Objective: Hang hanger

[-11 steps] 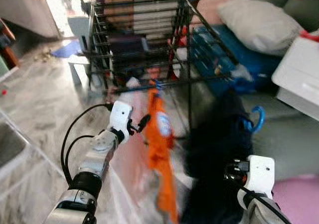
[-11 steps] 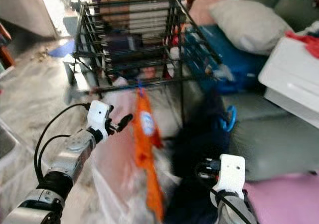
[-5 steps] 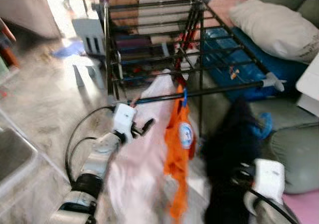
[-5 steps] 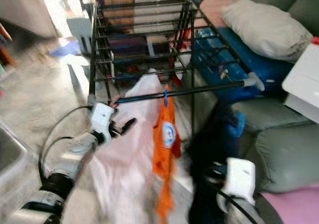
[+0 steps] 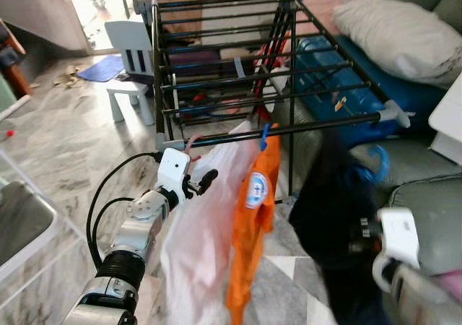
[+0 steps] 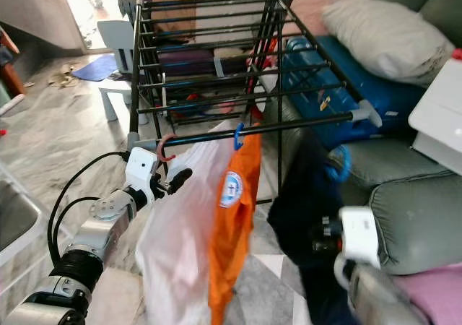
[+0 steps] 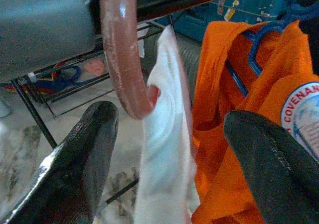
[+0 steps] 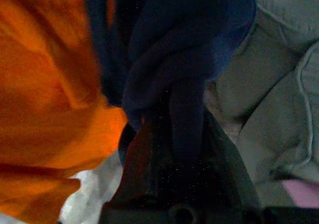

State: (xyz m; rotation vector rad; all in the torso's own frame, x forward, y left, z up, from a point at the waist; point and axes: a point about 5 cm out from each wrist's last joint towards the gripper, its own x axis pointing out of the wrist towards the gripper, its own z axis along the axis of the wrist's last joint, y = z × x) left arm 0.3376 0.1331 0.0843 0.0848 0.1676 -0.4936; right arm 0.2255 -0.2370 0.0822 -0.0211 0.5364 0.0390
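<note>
Where sofa (image 5: 426, 195) meets marble floor (image 5: 65, 144), drying rack (image 5: 238, 58)

The left arm reaches forward and up, and the left gripper (image 5: 196, 183) has its jaws spread wide apart. The right arm is raised low at the right side, and its right gripper (image 8: 169, 134) has the jaws closed together.

A glossy, scuffed pink plastic hanger hook (image 7: 122, 59) is seen on a matt black metal drying rack (image 5: 238, 50). Soft cloth is shown in a thin white garment (image 5: 198, 231) and an orange printed shirt (image 5: 249, 224).
</note>
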